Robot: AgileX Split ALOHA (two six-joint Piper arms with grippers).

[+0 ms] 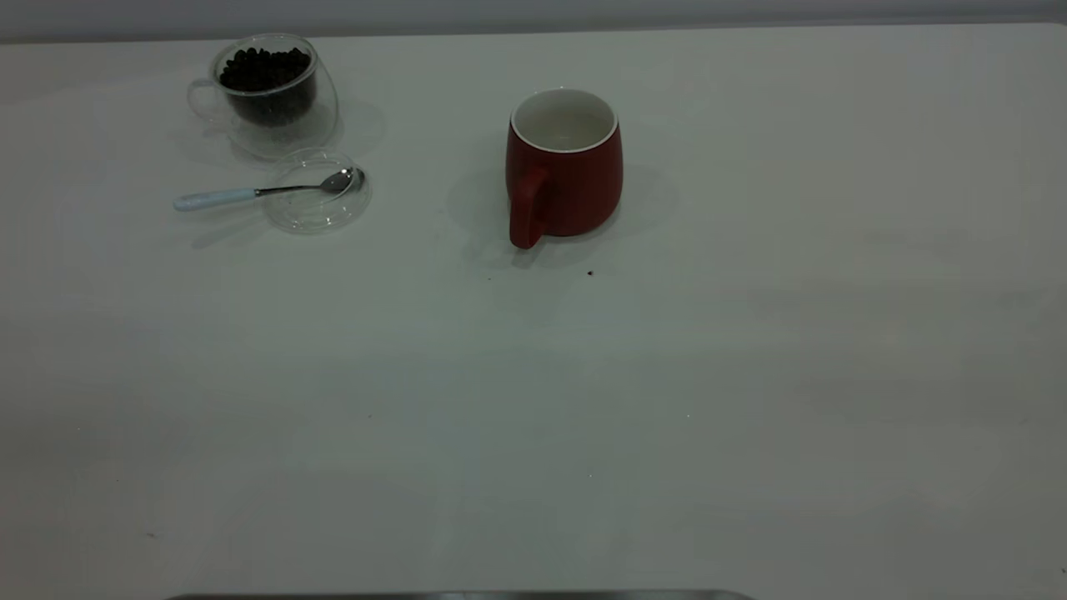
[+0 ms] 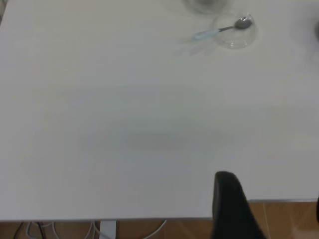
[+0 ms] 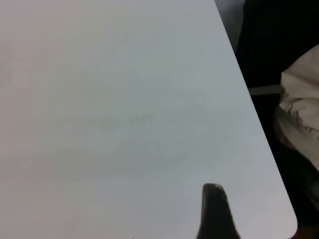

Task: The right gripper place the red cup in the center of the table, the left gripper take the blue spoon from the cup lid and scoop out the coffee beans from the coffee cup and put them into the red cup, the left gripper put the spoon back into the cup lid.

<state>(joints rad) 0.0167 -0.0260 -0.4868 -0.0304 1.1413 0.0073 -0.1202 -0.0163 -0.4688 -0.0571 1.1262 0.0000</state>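
On the white table [image 1: 750,375] the red cup [image 1: 564,171] stands upright near the middle; far to its left sits the glass cup [image 1: 271,92] of coffee beans [image 1: 265,71]; just beside it the blue spoon [image 1: 258,192] lies across the lid [image 1: 317,208]; both grippers sit well above the table, and I cannot tell how their jaws stand.

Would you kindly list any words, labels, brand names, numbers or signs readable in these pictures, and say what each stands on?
None: no view shows any readable text.
The red cup is plain, with no logo on the side that shows.
The coffee cup and cup lid are clear, unmarked glass.
The blue spoon shows no lettering on its handle.
The table bears only tiny dark specks.
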